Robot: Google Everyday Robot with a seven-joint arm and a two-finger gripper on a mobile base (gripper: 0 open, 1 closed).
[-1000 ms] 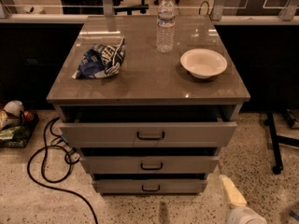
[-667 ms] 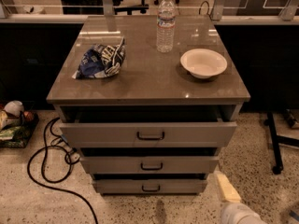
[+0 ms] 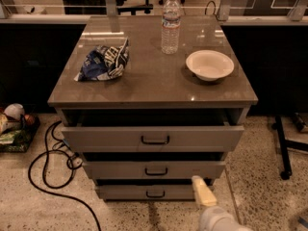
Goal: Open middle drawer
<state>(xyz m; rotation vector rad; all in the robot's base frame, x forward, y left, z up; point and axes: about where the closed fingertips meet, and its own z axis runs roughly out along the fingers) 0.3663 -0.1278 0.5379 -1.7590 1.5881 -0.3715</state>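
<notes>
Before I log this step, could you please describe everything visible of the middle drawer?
The middle drawer shows a wide, flat grey-beige front with a small dark loop handle at its centre. It sits between the top drawer and the bottom drawer, its inside hidden. The gripper hangs by its lower right corner.

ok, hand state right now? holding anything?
Hand: open or closed cannot be told. It is low at the cabinet's front right, tip near the middle drawer's lower edge, well right of its handle.
</notes>
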